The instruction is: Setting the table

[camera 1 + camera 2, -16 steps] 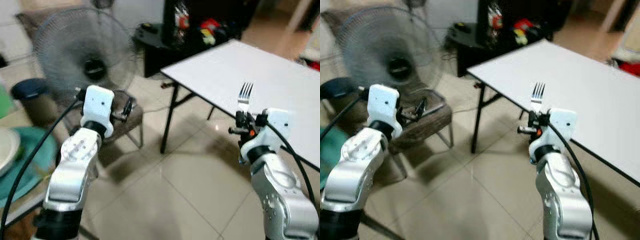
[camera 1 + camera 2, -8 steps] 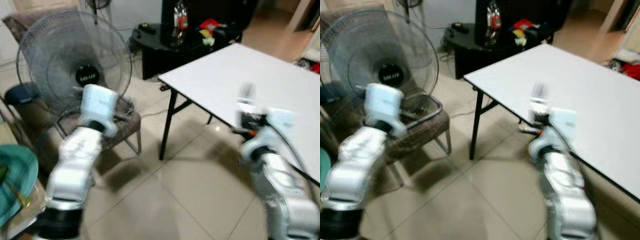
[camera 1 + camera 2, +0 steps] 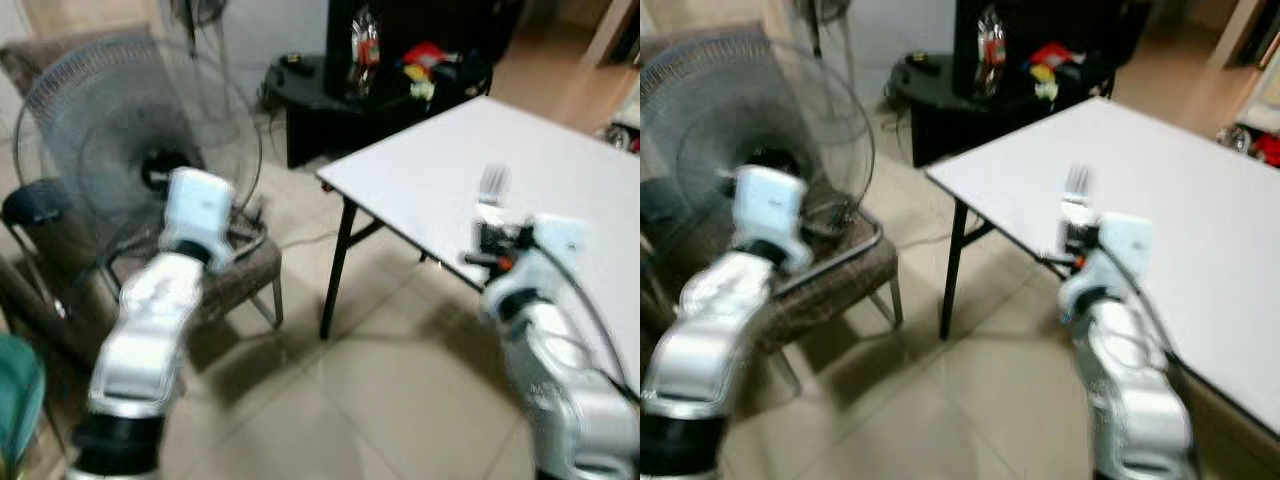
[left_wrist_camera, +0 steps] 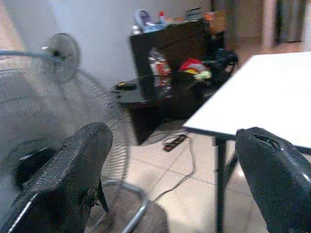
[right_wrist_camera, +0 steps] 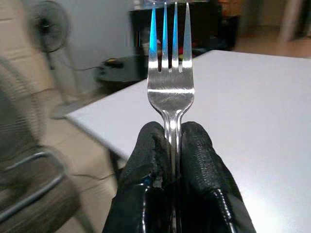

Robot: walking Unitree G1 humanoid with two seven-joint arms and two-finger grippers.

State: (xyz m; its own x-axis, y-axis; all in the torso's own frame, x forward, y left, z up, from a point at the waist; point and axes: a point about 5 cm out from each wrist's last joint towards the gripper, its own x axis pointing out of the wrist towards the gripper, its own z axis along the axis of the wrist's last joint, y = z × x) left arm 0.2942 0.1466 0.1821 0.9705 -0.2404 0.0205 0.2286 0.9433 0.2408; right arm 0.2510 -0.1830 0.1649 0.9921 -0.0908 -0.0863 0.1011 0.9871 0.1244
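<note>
Right wrist view — fork (image 5: 170, 82) in right hand (image 5: 171, 145)

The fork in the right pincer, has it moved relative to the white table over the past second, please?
Yes, slightly. The fork stays clamped upright in the right pincer near the white table edge, but the whole head view has shifted and blurred, so the camera moved too.

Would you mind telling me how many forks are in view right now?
1. The fork is clamped upright in the right gripper, prongs up, near the white table's edge. None lies on the table's visible part.
</note>
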